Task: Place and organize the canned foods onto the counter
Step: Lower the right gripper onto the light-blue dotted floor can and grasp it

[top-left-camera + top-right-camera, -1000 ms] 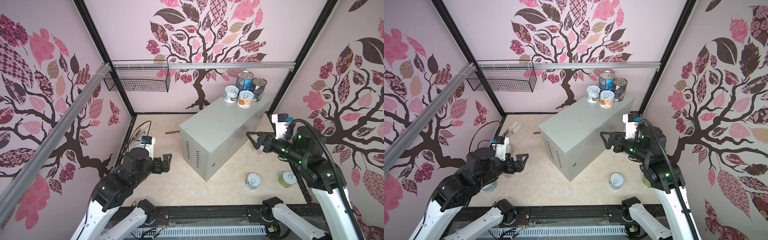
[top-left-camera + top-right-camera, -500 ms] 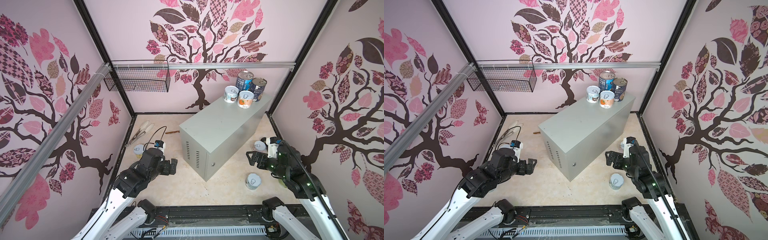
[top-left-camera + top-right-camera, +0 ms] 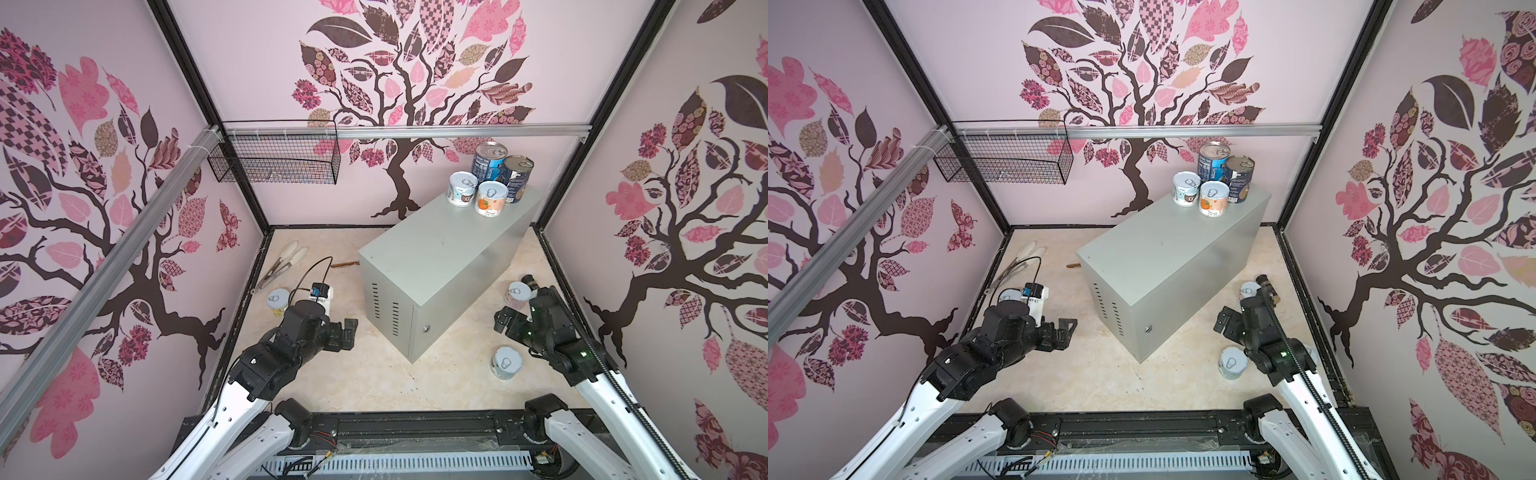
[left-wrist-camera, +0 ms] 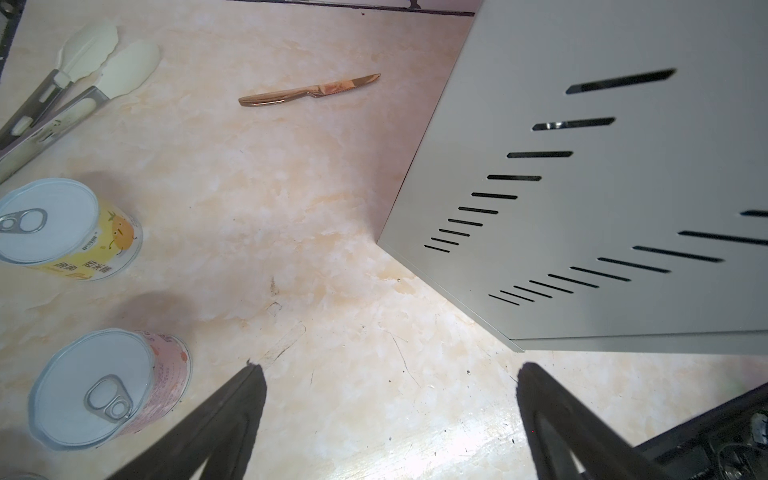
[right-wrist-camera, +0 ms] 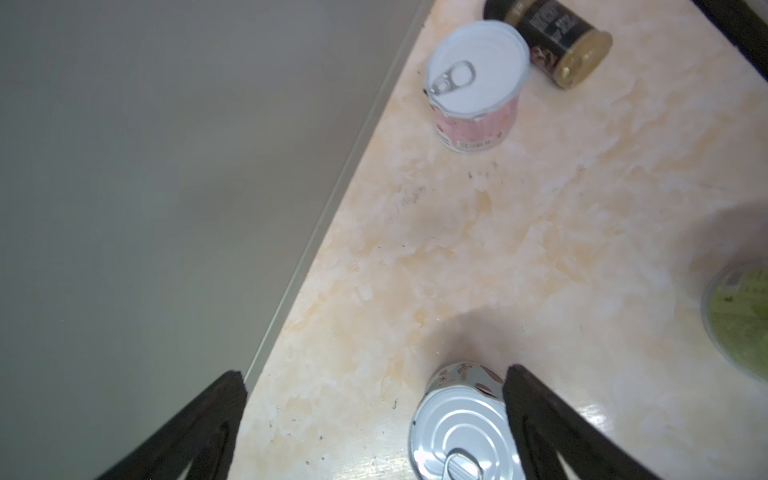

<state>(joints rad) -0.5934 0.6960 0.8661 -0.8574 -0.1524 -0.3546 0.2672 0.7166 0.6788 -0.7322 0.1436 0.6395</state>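
Silver-lidded, a short can (image 3: 507, 363) stands nearest on the marbled floor (image 3: 374, 374), right of the grey counter (image 3: 440, 257); the right gripper (image 3: 505, 322) hovers just beyond it, claw spread, holding nothing. Left of the counter's vented end the left gripper (image 3: 350, 329) hangs spread and empty too. Farther back, a pink can (image 3: 518, 293) stands right, a yellow can (image 3: 277, 300) left. Four cans (image 3: 491, 198) cluster on the counter's far end

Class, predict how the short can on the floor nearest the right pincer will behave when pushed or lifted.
Probably rigid: the can looks metal. Squat and upright, it should slide rather than tip. Its smooth round wall might slip.
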